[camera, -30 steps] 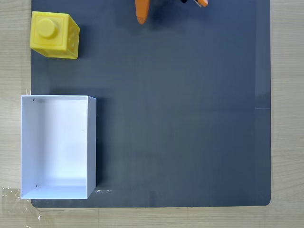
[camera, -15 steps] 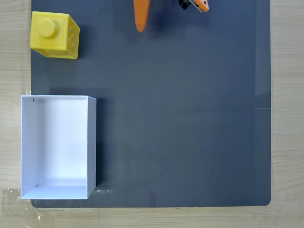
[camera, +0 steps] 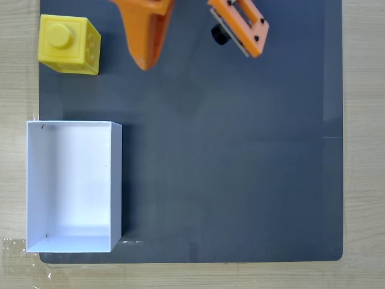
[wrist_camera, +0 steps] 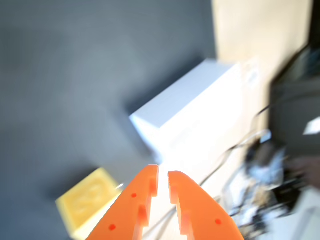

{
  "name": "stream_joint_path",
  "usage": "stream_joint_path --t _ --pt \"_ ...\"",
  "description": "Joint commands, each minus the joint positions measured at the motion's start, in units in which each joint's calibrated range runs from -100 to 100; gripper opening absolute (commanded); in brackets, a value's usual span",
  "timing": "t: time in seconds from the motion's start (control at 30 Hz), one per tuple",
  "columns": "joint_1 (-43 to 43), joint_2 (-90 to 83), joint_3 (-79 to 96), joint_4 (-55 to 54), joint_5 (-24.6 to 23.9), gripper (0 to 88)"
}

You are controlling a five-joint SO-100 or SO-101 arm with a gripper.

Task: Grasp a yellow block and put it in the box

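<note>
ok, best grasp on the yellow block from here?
Probably from above: close the gripper across two opposite flat side faces of the yellow block. It sits upright and clear of the box, stud on top, so pinch below the stud.

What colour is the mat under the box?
Dark grey mat, clearest in the fixed view.

Dark grey mat (camera: pixel 240 168) spread over a light wooden tabletop (camera: pixel 364 180), wood grain bare along left, right and bottom edges in the fixed view. Clear tape (camera: pixel 15 247) stuck at the lower left corner. Even, soft lighting. Blurred dark clutter and cables (wrist_camera: pixel 280 165) beyond the mat in the wrist view.
</note>
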Motion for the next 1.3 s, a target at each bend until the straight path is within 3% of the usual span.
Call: stream_joint_path --t 0.0,0.13,0.27,0.47,0.57,0.9,1.27 --pt "6.44 8.04 -17.46 14.19 -6.3 2.8" --pt "13.34 16.26 -28.95 25.7 -10.13 2.8" --pt "18.64 23.89 -36.45 34.95 -9.92 2.9" --pt "24.96 33.72 -40.34 35.56 -8.61 3.5" --pt "26.64 37.02 -41.79 35.65 -5.93 10.4" --pt "31.1 40.5 -40.98 35.83 -5.25 42.4" --pt "31.18 50.07 -40.98 35.83 -5.67 50.2"
